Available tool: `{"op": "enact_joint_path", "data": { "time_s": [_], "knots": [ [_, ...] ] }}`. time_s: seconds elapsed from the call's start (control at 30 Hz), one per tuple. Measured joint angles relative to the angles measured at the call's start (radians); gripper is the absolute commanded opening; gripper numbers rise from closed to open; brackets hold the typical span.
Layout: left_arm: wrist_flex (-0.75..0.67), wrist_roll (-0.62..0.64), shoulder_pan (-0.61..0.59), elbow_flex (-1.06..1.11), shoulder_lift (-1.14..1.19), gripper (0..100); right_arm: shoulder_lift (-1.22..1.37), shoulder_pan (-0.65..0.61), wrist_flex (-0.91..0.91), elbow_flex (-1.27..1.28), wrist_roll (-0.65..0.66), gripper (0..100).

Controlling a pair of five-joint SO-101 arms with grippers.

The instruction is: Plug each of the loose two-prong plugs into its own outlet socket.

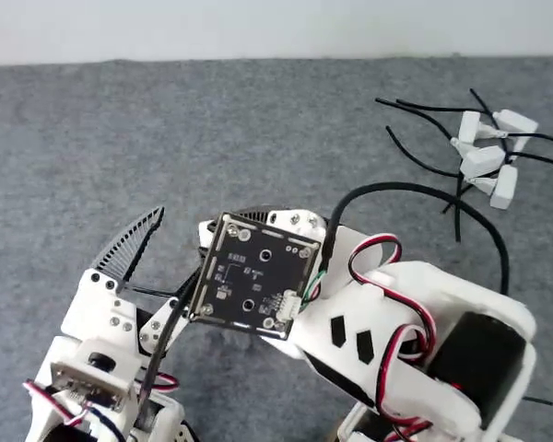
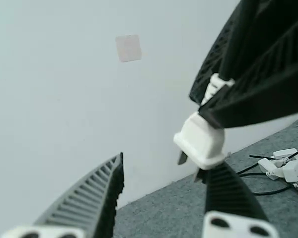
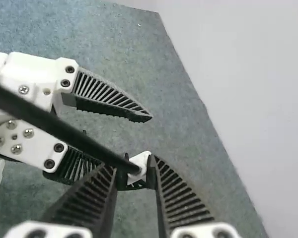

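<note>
- The right fingers (image 3: 179, 198) were closed on a white plug (image 3: 140, 162), its prongs pointing toward the left fingers (image 2: 94, 193).
- The left fingers stood wide apart, with the plug just beside one fingertip.

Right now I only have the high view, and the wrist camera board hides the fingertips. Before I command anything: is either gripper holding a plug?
Observer: Yes. The right gripper is shut on a white plug, whose black cable runs away from the fingertips.
Operator: And the left one?
Observer: The left gripper is open and holds nothing.
Operator: How close are the two?
Observer: The plug hangs right beside one of the left gripper's fingers. I cannot tell whether they touch.
</note>
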Motion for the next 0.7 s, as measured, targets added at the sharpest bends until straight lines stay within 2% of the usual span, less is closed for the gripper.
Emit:
{"op": "enact_joint_path", "data": {
  "time_s": [0.53,0.7],
  "knots": [
    [0.0,0.0,0.0,0.038,0.0,24,0.0,0.0,0.009,0.044,-0.035,0.8],
    [-0.06,-0.014,-0.043,0.209,0.0,24,0.005,-0.003,0.009,0.072,-0.038,0.8]
  ]
}}
